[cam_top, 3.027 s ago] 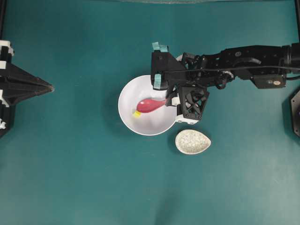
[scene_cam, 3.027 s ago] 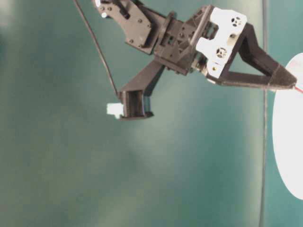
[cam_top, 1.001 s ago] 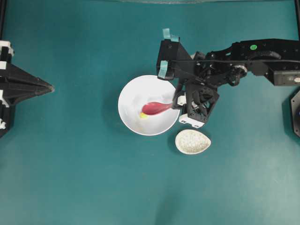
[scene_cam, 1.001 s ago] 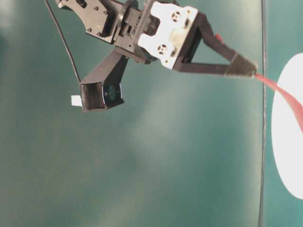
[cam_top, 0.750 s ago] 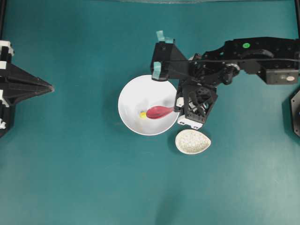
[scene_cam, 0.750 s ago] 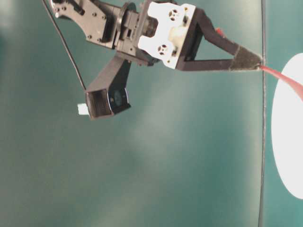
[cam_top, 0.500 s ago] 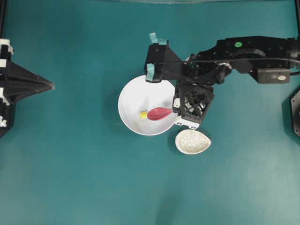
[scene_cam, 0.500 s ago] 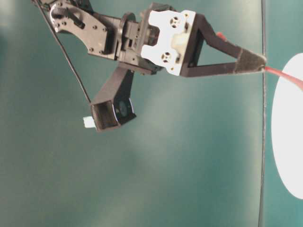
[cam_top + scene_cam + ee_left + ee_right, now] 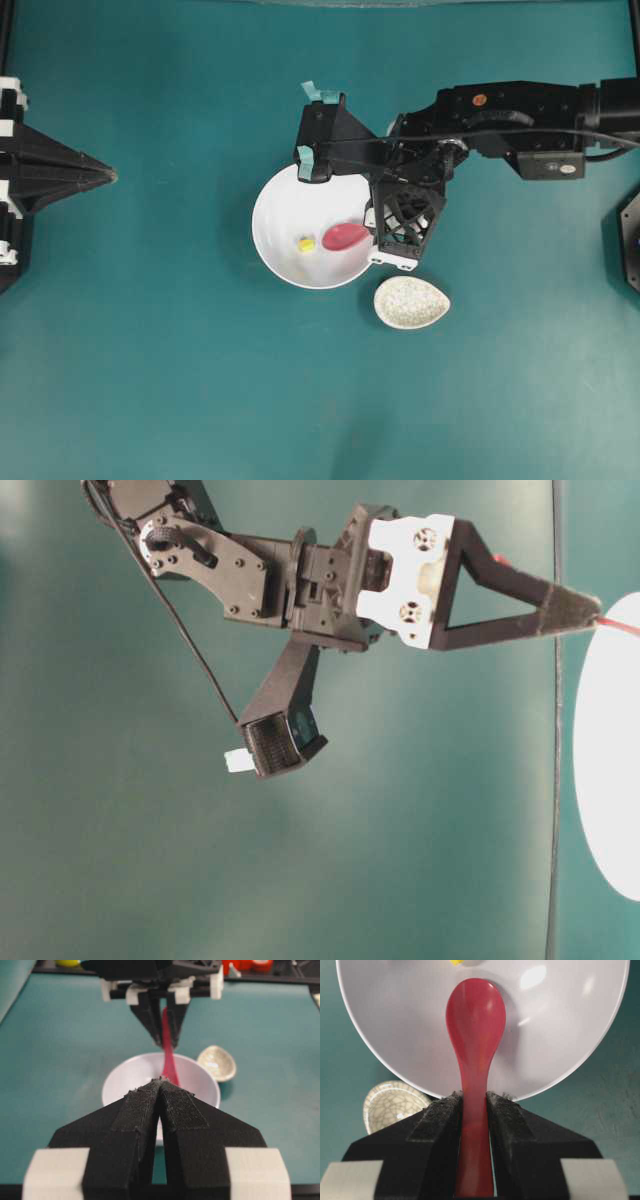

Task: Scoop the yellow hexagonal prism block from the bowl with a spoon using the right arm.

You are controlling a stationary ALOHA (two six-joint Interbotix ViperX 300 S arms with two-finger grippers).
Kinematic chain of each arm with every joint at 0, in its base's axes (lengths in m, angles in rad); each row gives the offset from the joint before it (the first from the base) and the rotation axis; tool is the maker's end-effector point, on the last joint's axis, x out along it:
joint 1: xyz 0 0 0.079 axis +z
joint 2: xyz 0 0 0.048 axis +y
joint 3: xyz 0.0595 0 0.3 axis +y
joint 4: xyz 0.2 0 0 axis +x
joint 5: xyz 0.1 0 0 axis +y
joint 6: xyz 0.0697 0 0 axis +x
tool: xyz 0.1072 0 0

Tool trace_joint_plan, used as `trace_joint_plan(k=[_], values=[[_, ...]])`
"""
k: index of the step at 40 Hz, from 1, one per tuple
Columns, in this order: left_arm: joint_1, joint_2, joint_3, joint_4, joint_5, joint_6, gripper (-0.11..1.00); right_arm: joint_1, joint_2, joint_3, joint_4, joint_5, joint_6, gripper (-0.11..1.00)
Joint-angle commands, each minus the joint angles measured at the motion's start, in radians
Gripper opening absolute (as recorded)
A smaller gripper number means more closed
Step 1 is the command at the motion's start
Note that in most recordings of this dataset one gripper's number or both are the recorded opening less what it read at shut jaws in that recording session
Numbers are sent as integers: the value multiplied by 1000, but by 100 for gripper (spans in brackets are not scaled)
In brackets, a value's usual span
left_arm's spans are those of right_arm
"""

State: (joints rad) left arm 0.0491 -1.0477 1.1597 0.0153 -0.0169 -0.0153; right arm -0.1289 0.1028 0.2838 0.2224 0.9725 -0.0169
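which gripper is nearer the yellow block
Right. The right gripper holds the spoon beside the yellow block in the bowl; the left gripper sits far across the table.

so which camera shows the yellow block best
The overhead view: the yellow block lies whole in the bowl, just off the spoon tip. The right wrist view crops it at the top edge. The left wrist and table-level views don't show it.
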Motion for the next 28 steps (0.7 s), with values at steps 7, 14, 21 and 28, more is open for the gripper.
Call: trace_joint_plan(k=[7,14,21,28], values=[[0,9,-23,3,-11,-2,0,-2,-5,-25,-3,-12,-3,24],[2,9,-25,3,-11,0,0,-2,11,-26,-3,-21,-8,24],[2,9,-25,3,-11,-2,0,5,20,-46,-3,-21,-12,24],[2,8,-25,3,-11,-2,0,14,32,-67,-3,-26,-18,24]])
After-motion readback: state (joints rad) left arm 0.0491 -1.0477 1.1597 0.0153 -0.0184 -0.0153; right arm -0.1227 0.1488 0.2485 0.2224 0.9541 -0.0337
